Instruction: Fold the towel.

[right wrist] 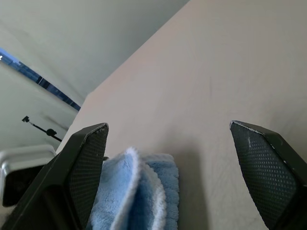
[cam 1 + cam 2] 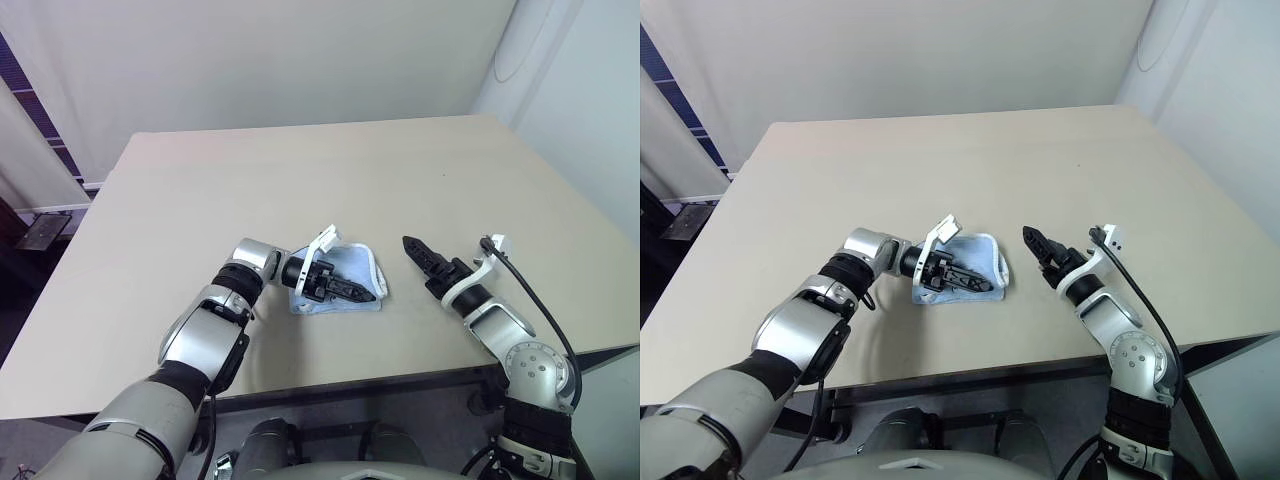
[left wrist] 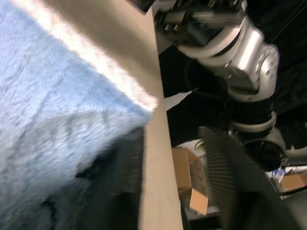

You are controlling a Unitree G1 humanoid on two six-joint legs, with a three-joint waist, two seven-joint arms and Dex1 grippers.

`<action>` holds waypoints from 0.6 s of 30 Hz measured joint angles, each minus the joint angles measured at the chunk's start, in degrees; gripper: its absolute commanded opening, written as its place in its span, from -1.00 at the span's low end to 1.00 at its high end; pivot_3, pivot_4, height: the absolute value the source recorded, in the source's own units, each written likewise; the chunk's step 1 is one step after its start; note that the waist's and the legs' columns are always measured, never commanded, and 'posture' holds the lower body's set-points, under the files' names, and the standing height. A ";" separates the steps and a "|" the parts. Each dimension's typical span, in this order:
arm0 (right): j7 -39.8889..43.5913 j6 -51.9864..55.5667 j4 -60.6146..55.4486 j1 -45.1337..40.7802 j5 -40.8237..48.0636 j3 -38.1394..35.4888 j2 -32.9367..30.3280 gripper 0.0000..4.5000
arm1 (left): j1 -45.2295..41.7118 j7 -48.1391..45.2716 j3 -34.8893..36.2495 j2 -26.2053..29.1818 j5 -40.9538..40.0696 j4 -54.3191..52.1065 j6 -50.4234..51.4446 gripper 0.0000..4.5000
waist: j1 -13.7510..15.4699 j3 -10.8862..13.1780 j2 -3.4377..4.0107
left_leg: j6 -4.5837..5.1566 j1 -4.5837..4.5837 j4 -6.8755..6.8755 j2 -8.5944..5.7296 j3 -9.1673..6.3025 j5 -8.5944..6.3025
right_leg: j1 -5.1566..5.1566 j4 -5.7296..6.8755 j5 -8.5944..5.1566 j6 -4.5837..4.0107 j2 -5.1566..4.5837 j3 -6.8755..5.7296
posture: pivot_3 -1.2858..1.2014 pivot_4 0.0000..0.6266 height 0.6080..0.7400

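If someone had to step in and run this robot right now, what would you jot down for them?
Left gripper: lying over the towel, pointing toward the right arm; whether its fingers grip the cloth cannot be told.
Right gripper: fingers wide open, empty, beside the towel and apart from it.
Towel: a small, layered blue bundle near the front of the table; the right wrist view shows stacked edges, so it appears already folded over.
Left to do: check that the fold is neat, flatten it if needed, then draw both arms clear.
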 measured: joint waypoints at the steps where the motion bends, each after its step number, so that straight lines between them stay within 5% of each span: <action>1: 0.08 -0.23 0.06 -0.01 -0.33 0.30 -0.10 0.90 | 0.17 -0.46 0.44 0.53 -0.07 -1.98 0.37 0.57 | 0.00 0.00 0.00 | 0.00 -0.01 0.00 0.00 0.00 0.00 | 0.00 0.00 0.00 0.00 0.00 0.00 | 0.03 -1.00 0.64; 3: 0.23 -1.03 0.11 -0.15 -1.14 1.15 -0.31 0.90 | 1.38 -1.27 0.88 2.39 -0.86 -8.62 1.24 0.88 | -0.11 0.01 0.02 | 0.00 -0.01 -0.02 0.00 0.00 0.00 | 0.01 0.00 0.00 0.00 0.00 0.01 | 0.03 -1.00 0.64; 8: 2.57 -2.14 -0.22 -0.59 -3.69 3.55 -3.47 0.81 | 6.25 1.47 6.05 6.62 -4.58 -22.54 0.78 0.89 | -0.21 0.02 0.06 | 0.00 0.03 -0.01 0.05 0.01 0.00 | 0.22 0.03 0.00 -0.01 0.04 0.05 | 0.03 -1.00 0.64; 12: 7.44 -2.86 -4.22 -0.82 -4.94 7.12 -7.29 0.30 | 12.43 6.73 10.36 8.53 -5.08 -29.65 -6.60 1.00 | -0.05 0.03 0.10 | 0.00 0.06 0.01 0.07 0.00 0.00 | 0.25 0.03 0.01 -0.02 0.05 0.05 | 0.03 -1.00 0.64; 18: 14.32 -4.20 -5.69 -3.02 -8.97 13.27 -12.41 -0.74 | 14.76 13.03 14.47 10.60 -5.23 -30.45 -12.18 1.00 | 0.20 0.03 0.09 | -0.02 0.08 0.17 0.06 0.00 -0.01 | 0.16 -0.01 -0.01 -0.12 0.05 0.01 | 0.03 -1.00 0.64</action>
